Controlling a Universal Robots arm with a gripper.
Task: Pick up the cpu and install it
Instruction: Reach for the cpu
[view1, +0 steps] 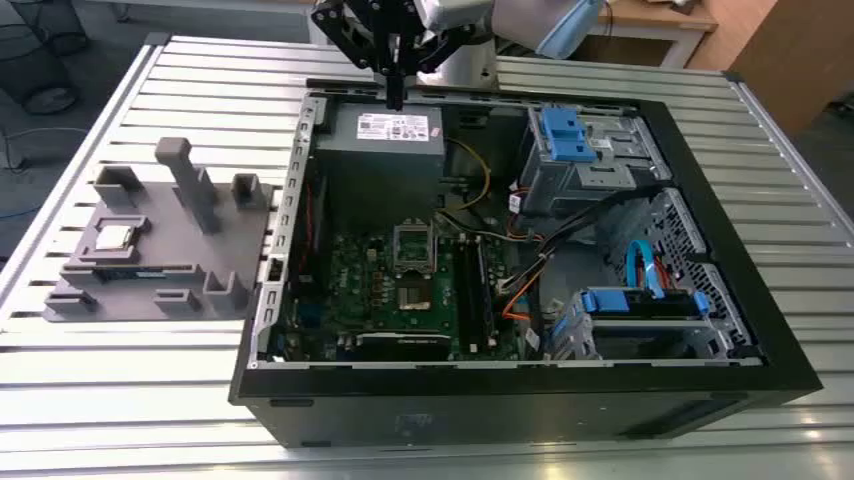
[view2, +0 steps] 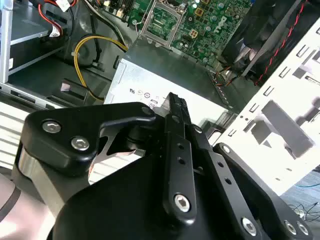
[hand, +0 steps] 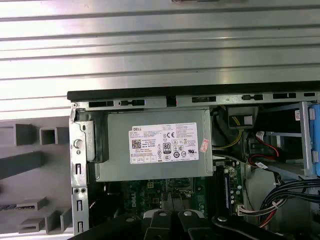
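Observation:
The cpu (view1: 116, 236), a small silver square, lies in a recess of the grey holder tray (view1: 200, 255) on the exterior view's left, beside the open computer case (view1: 747, 300). My gripper (view1: 395, 100) hangs far from the cpu, over the back of the case and above the silver power supply (view1: 387, 135). Its black fingers are shut together with nothing between them. In both wrist views the gripper (view2: 175, 98) (hand: 170, 217) points down at the power supply (hand: 155, 150). The green motherboard (view1: 367, 285) carries the open silver socket frame (view1: 415, 244) (view2: 162, 20).
A dark memory stick (view1: 134, 271) lies in the tray near the cpu, and grey posts (view1: 180, 165) stand up from the tray. Blue drive brackets (view1: 567, 135), cables (view1: 527, 270) and a yellow wire (view2: 95, 45) crowd the case. The slatted metal table (view1: 120, 400) surrounds it.

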